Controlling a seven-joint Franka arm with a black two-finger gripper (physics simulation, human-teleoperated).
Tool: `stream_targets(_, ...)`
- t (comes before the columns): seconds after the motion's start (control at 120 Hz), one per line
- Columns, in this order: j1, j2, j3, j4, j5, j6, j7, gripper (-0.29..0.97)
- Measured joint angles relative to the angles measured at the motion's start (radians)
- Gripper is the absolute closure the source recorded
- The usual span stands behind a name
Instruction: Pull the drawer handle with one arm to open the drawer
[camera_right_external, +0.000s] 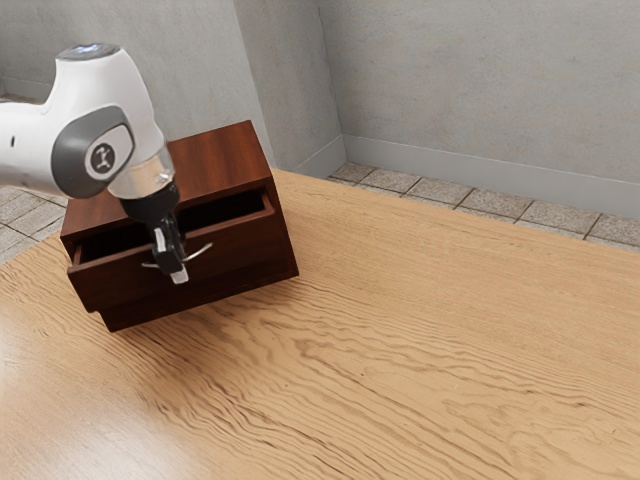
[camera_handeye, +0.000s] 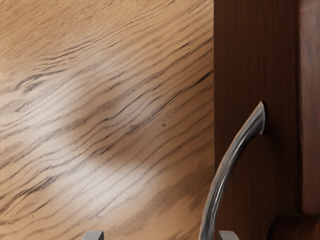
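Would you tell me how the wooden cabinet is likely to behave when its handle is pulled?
The cabinet looks small, with nothing visibly anchoring it to the smooth table, so it may slide. It is wider than tall, so tipping seems unlikely. The curved metal handle looks stiff but slippery.

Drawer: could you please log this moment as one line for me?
claw: open, astride handle | drawer: partly open | cabinet: on table
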Motion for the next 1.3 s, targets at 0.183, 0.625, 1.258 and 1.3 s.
stream_targets(0.183, -0.004, -0.017, -0.001, -0.023, -0.014, -0.002, -0.005, 0.44)
stream_targets(0.625, -0.010, -0.046, -0.001, -0.053, -0.043, -0.023, -0.011, 0.44)
stream_targets(1.258, -0.009, -0.071, -0.013, -0.074, -0.075, -0.061, -0.015, 0.44)
stream_targets(1.3, -0.011, -0.075, -0.012, -0.078, -0.076, -0.062, -0.015, 0.44)
